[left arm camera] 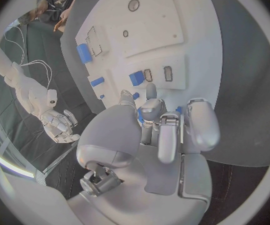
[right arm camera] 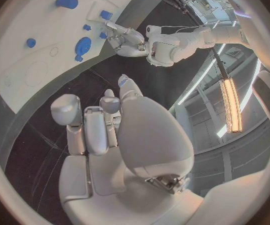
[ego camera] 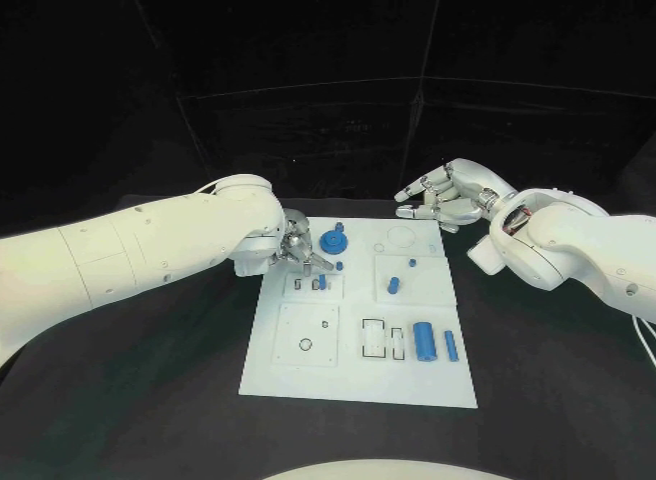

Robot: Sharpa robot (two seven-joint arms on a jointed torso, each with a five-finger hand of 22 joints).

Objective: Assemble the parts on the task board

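Head view: blue cylinder part (ego camera: 425,343) lengthwise along task board (ego camera: 360,380).

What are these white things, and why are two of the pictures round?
It is a robot with two white arms, each ending in a silver hand. The square picture comes from a camera on its head, looking down at a black table. The round pictures come from cameras at its wrists, just behind each hand, so the hand looks huge.

On the table lies a white board with small blue parts: a big cylinder, a thin pin, a round disc. The robot should fit them into the board.

The left hand is low over the board's far end, its fingers curled by some small blue parts. I cannot tell if it holds one. The right hand hangs beyond the board, fingers apart, holding nothing.
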